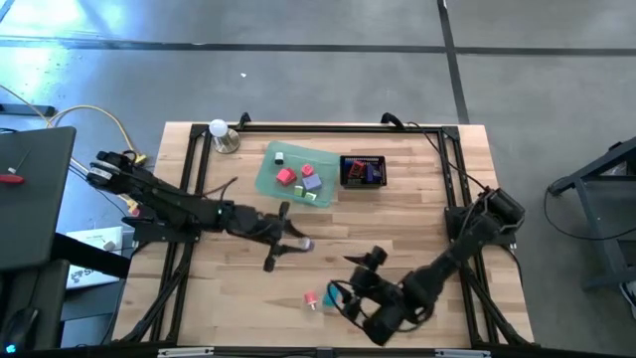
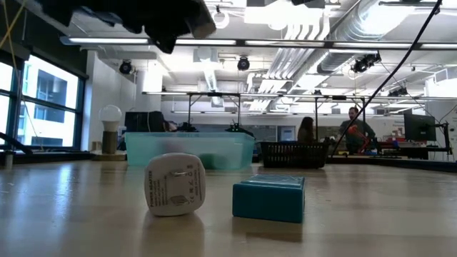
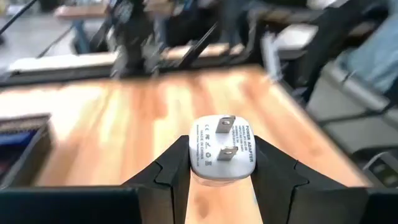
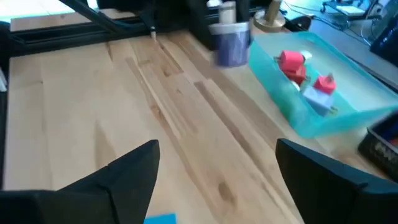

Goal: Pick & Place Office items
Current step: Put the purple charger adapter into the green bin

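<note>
Two things going on here, but the next move is judged to hinge on the left side. The right jaws are spread wide and hung high over the near part of the desk. The teal block is seen well under and slightly short of the gap between them, on the desk. In the high view that block appears right beside the right jaws, with a small red and white plug adapter just beside it. So the right arm is clearly the nearer one for it. The block's long axis can't be made out from above. From desk level its broad face is turned toward the camera.

The left jaws are clamped on another white power adapter, prongs pointing up, held mid-desk. The green tray lies farther back from it, so a short reach toward the far edge would probably be needed for the drop.
</note>
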